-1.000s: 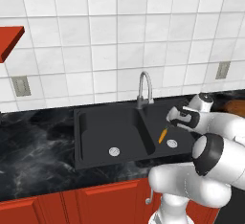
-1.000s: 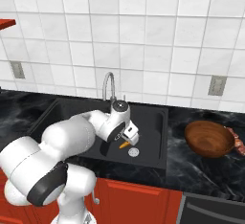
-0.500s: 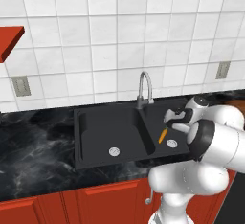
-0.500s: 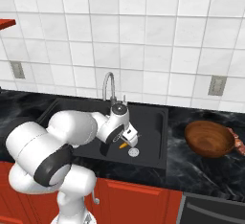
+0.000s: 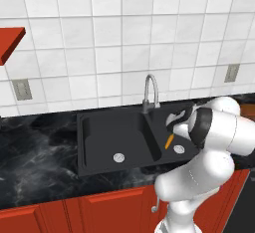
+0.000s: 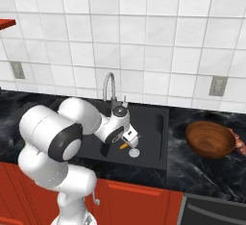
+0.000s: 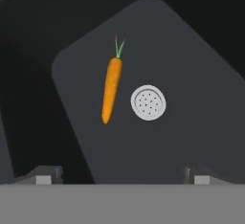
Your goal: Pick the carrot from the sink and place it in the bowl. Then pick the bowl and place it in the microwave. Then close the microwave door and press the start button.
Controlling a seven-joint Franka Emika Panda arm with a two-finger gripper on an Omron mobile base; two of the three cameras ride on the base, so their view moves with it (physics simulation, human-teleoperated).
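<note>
Two fingertips spread wide and holding nothing as the gripper (image 7: 119,175) hangs over the sink (image 5: 99,127). On the floor of the right basin lies the carrot (image 7: 111,91), just beside the round drain (image 7: 149,103), ahead of the jaws and untouched.

White tile wall (image 5: 114,38), black marble counter (image 5: 35,152), red cabinets (image 5: 99,212).

Two base cameras and one hand camera, all on the sink (image 5: 114,132).
Left and right base views look forward and down from behind the arm, sharing sink, faucet (image 6: 110,85) and tiled wall; the hand view looks closely into the basin at the carrot (image 7: 111,90) and drain (image 7: 149,103).
</note>
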